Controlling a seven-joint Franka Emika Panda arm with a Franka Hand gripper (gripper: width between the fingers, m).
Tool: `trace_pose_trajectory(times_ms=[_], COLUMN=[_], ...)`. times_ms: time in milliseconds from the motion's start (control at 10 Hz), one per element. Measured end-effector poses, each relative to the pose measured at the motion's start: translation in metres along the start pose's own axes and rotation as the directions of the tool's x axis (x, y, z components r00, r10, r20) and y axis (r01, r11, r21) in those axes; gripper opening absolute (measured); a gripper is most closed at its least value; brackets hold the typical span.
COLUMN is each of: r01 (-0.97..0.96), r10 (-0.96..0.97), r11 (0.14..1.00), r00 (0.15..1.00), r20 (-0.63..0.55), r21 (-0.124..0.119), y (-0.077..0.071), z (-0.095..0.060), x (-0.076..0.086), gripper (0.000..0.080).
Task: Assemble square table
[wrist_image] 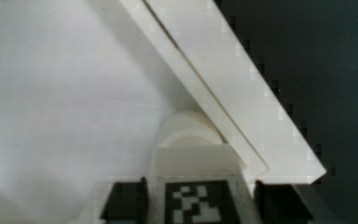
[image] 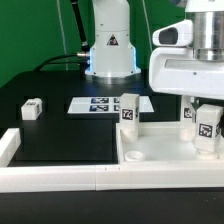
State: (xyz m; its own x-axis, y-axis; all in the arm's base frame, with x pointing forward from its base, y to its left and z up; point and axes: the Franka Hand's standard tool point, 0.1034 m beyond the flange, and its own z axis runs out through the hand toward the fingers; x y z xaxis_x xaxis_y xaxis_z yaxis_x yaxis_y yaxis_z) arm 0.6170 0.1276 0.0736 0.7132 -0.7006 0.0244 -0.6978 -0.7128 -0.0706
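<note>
The square table's white slab (image: 160, 150) lies at the exterior view's right, raised rim up. One white tagged leg (image: 129, 113) stands upright at its far left corner, and another leg (image: 188, 116) shows behind at the right. My gripper (image: 208, 130) is shut on a third tagged leg (image: 209, 123) near the slab's front rim. In the wrist view this leg (wrist_image: 197, 160) sits between the black fingers (wrist_image: 133, 200), beside the slab's rim (wrist_image: 229, 90). Whether it sits in a socket is hidden. A fourth leg (image: 32, 109) lies on the black table at the left.
The marker board (image: 100, 104) lies flat in the middle, in front of the robot base (image: 110, 50). Long white border rails (image: 60, 178) stand on the black table at the front and left.
</note>
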Motion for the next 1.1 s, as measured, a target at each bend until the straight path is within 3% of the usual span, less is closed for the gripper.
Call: trace_pose_trajectory(times_ms=[100, 400, 600, 700, 900, 1000, 1100], r01=[-0.147, -0.503, -0.588, -0.583, -0.489, -0.355, -0.175], r10=[0.148, 0.505, 0.586, 0.58, 0.487, 0.354, 0.175], r11=[0.989, 0.858, 0.8, 0.804, 0.866, 0.932, 0.984], r00=[0.989, 0.863, 0.808, 0.813, 0.872, 0.935, 0.984], r20=[-0.005, 0.014, 0.061, 0.06, 0.05, 0.038, 0.018], r21=[0.009, 0.105, 0.118, 0.116, 0.103, 0.065, 0.044], y=[-0.002, -0.005, -0.002, -0.003, -0.007, -0.01, -0.014], z=[0.001, 0.002, 0.001, 0.002, 0.002, 0.001, -0.002], x=[-0.001, 0.0, 0.003, 0.002, -0.009, -0.018, -0.021], gripper=[0.0285, 0.0285, 0.0285, 0.0285, 0.0571, 0.0571, 0.0633])
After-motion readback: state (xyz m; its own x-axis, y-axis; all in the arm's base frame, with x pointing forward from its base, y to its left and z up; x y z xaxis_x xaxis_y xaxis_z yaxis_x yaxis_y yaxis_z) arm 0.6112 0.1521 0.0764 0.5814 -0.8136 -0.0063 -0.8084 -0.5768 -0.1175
